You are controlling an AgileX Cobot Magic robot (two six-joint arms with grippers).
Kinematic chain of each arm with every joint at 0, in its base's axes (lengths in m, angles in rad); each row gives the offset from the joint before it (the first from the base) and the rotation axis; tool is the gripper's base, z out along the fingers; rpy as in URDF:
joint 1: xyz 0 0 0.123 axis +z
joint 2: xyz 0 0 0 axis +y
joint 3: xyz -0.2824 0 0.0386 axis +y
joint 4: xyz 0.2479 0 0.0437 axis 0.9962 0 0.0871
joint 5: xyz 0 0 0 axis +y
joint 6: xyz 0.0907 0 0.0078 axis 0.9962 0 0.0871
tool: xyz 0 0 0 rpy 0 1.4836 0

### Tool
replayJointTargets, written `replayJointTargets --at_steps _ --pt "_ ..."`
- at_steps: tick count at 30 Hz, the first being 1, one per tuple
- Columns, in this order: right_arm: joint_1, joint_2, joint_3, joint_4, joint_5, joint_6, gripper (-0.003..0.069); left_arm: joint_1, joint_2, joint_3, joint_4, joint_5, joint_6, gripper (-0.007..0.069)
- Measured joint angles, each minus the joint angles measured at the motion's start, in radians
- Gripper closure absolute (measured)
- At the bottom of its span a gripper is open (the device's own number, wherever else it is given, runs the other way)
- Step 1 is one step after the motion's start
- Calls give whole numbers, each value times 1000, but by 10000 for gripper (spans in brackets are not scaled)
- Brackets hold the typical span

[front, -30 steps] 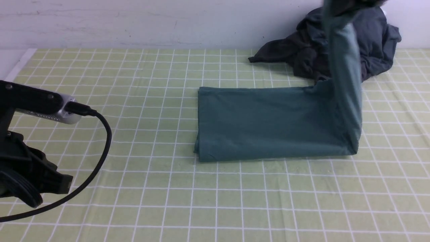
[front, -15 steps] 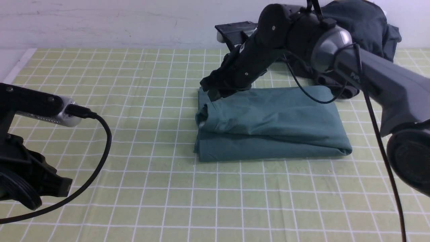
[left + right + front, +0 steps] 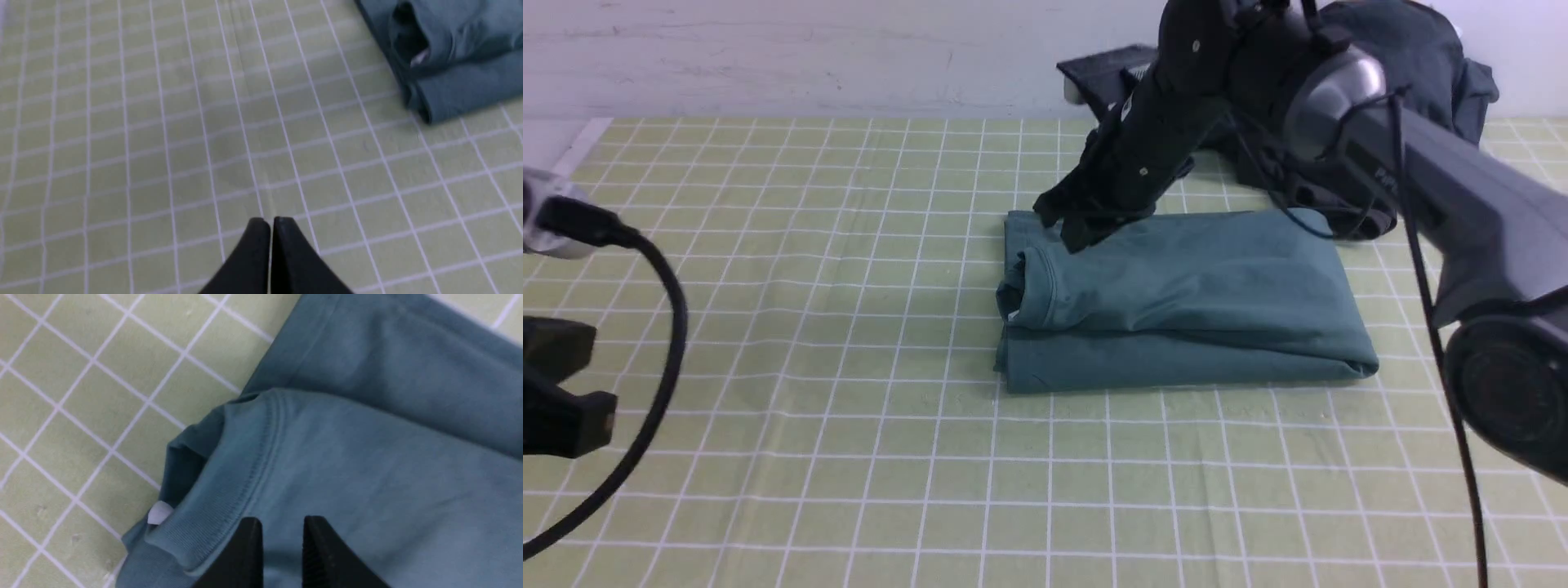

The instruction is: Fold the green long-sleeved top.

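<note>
Front view showed the green top (image 3: pixel 1184 302) folded over unevenly, the lower layer sticking out; right gripper (image 3: pixel 1072 224) slightly parted and empty above it, left gripper (image 3: pixel 271 222) shut, holding nothing.

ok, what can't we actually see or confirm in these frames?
- Chest logo of the green long-sleeved top: hidden in every view by the folded layers.
- White neck label: only a sliver shows at the collar; text unreadable.
- Dark grey clothing heap: front view, mostly behind the right arm.
- Left gripper: front view cuts it off at the edge; wrist view shows only the shut tips.
- Right gripper: nothing between the fingertips.
</note>
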Motion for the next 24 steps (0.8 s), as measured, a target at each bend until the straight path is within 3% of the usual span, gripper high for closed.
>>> replayJointTargets --at_steps 4,10,16,24 --pt "18 80 2 117 -80 -20 656 0 -153 96 22 -114 7 628" --pt "26 74 3 128 -77 -31 671 0 -366 263 26 -273 8 628" --pt "26 -135 12 -3 0 -46 671 0 -521 415 26 -401 7 628" --pt "26 -687 347 -323 -17 10 671 0 -658 537 27 -577 6 628"
